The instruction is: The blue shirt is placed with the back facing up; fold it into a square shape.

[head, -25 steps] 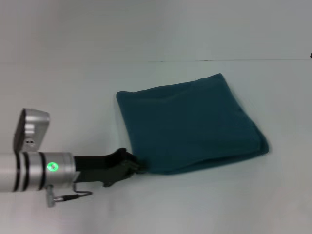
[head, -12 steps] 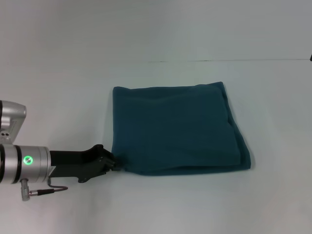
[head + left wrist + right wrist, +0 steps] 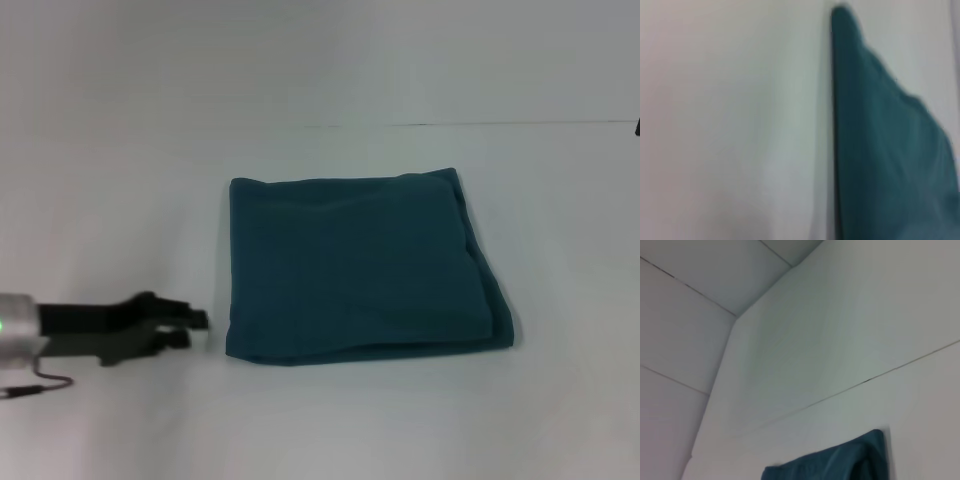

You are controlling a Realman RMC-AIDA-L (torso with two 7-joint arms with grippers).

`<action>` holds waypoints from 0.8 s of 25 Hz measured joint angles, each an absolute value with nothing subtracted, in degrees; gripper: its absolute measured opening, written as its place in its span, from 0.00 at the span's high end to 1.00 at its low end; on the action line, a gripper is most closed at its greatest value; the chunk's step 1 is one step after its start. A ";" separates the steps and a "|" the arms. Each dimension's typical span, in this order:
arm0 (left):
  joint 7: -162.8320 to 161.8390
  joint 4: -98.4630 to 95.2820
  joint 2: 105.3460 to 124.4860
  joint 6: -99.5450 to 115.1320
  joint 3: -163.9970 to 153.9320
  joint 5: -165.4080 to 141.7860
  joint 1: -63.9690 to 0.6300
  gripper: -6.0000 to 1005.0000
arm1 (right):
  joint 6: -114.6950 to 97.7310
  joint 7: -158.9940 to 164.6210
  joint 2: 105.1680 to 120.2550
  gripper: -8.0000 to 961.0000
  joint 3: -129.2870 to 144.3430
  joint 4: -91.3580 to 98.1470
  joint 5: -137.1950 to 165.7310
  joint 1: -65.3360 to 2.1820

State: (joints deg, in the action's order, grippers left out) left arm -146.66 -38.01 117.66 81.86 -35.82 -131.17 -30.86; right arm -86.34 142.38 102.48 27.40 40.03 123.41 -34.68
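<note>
The blue shirt point(image 3: 360, 265) lies flat on the white table point(image 3: 330, 420), folded into a rough square with its layered edges along the near and right sides. My left gripper point(image 3: 190, 330) hovers low at the left, a short gap away from the shirt's near left corner, open and holding nothing. In the left wrist view the shirt point(image 3: 885, 150) fills one side, with bare table beside it. One edge of the shirt point(image 3: 840, 462) shows in the right wrist view. The right gripper is out of view.
A thin seam in the table runs across the back, with more white tabletop behind it. Bare white tabletop surrounds the shirt on all sides.
My left gripper let go of the shirt's near left corner and drew back to the left. The shirt, dragged and squared up earlier, now lies still.
</note>
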 joint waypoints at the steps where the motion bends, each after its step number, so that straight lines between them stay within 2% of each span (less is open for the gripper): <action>1: -145.87 -39.63 117.46 83.07 -34.45 -130.95 -30.26 0.82 | -86.50 141.77 102.36 0.04 27.76 40.02 123.51 -34.68; 2: -144.40 -40.87 117.37 84.62 -33.06 -130.24 -29.82 0.81 | -86.82 140.94 102.17 0.04 28.44 40.02 123.83 -34.68; 7: -129.38 -44.42 116.00 97.31 -23.90 -126.44 -29.21 0.61 | -89.86 137.70 100.98 0.04 34.35 40.06 128.82 -35.40; 10: -125.77 -44.79 114.94 101.06 -23.69 -127.45 -30.62 0.38 | -93.99 130.58 101.63 0.04 37.03 40.80 129.96 -36.19; 11: -125.26 -44.86 114.72 101.76 -24.00 -128.06 -31.16 0.34 | -95.29 128.19 102.09 0.04 37.91 40.89 129.99 -36.58; 14: -124.01 -45.01 113.90 104.12 -27.12 -131.32 -33.95 0.23 | -96.95 122.72 104.25 0.04 41.85 41.50 130.22 -37.91; 16: -123.79 -45.33 113.70 104.99 -31.10 -133.33 -35.89 0.15 | -96.92 121.57 106.51 0.05 44.78 43.08 130.75 -38.85; 20: -123.78 -45.82 114.10 103.95 -36.98 -134.85 -38.47 0.07 | -96.97 119.02 111.39 0.05 47.82 46.89 131.57 -40.74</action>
